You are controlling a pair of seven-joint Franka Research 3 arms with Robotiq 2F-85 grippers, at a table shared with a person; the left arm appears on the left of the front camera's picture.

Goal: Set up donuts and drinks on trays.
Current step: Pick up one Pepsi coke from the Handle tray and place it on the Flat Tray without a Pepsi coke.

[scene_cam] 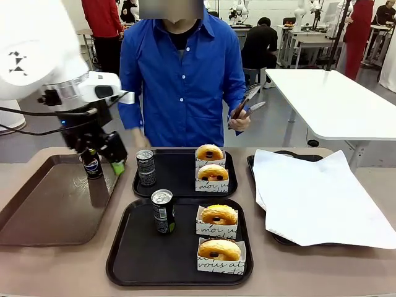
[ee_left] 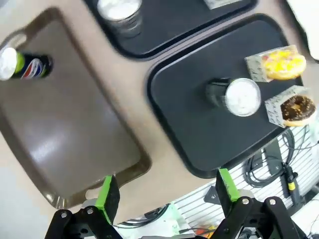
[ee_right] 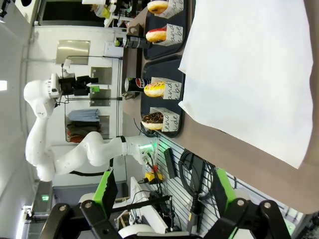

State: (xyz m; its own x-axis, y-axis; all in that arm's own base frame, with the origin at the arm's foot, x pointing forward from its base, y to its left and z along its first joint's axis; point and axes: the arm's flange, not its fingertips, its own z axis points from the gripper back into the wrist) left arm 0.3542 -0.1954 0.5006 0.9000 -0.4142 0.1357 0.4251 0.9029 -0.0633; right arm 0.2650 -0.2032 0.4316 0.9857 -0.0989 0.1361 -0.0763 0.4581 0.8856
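Overhead, the left gripper (ee_left: pixel 167 196) hangs pointing down, jaws spread empty, above the brown tray (ee_left: pixel 65 124).

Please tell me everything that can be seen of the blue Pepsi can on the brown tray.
The Pepsi can is a small slim can with a dark blue label, the round red, white and blue logo and a silver top. It stands upright on the brown tray, near that tray's far right corner, alone there. The left gripper hangs open higher up and well away from it; in the front view its body partly covers the can. No finger touches the can.
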